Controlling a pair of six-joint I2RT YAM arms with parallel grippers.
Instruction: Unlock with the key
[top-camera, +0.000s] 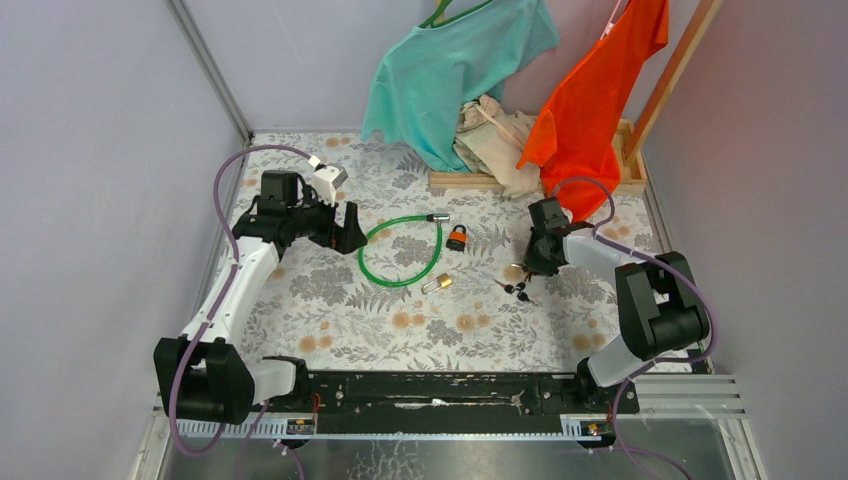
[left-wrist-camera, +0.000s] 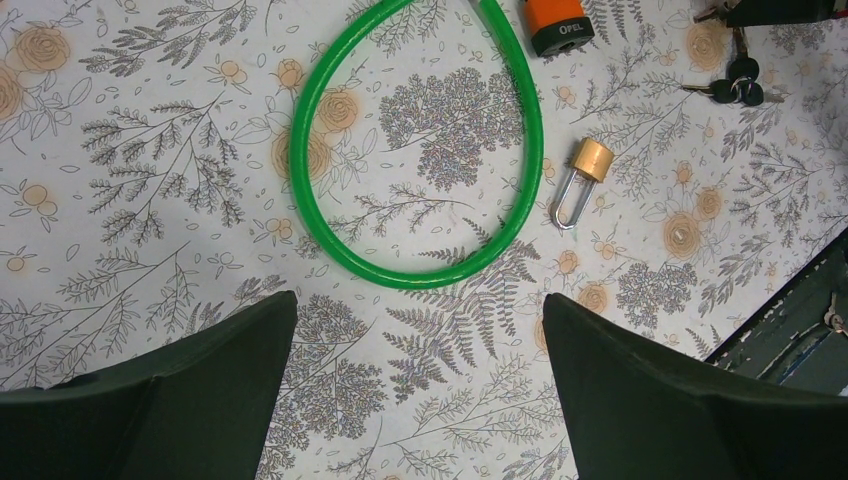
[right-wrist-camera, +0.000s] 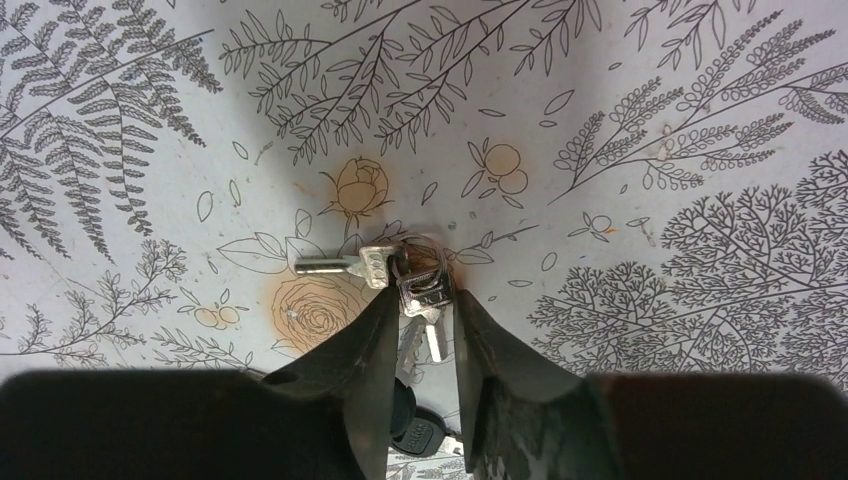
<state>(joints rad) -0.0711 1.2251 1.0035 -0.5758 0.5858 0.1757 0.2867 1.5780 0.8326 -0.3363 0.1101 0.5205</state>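
The key (right-wrist-camera: 417, 439) has a black plastic head and lies on the flowered cloth between the bases of my right fingers, next to a like one. On another ring are silver keys (right-wrist-camera: 425, 292). My right gripper (right-wrist-camera: 425, 300) stands over them with its jaws narrow on either side; whether they press I cannot tell. The bunch (top-camera: 518, 290) lies just below the right gripper (top-camera: 528, 270). The orange padlock (top-camera: 457, 238) (left-wrist-camera: 558, 22) sits at the end of a green cable loop (top-camera: 400, 284) (left-wrist-camera: 430, 278). My left gripper (left-wrist-camera: 420, 300) (top-camera: 350, 228) hangs open left of the loop, holding nothing.
A small brass padlock (top-camera: 437, 284) (left-wrist-camera: 592, 160) lies between the loop and the keys (left-wrist-camera: 740, 85). At the back stands a wooden rack (top-camera: 480, 182) with a teal shirt (top-camera: 450, 70), an orange shirt (top-camera: 590, 110) and beige cloth (top-camera: 495, 140). Walls close in left and right.
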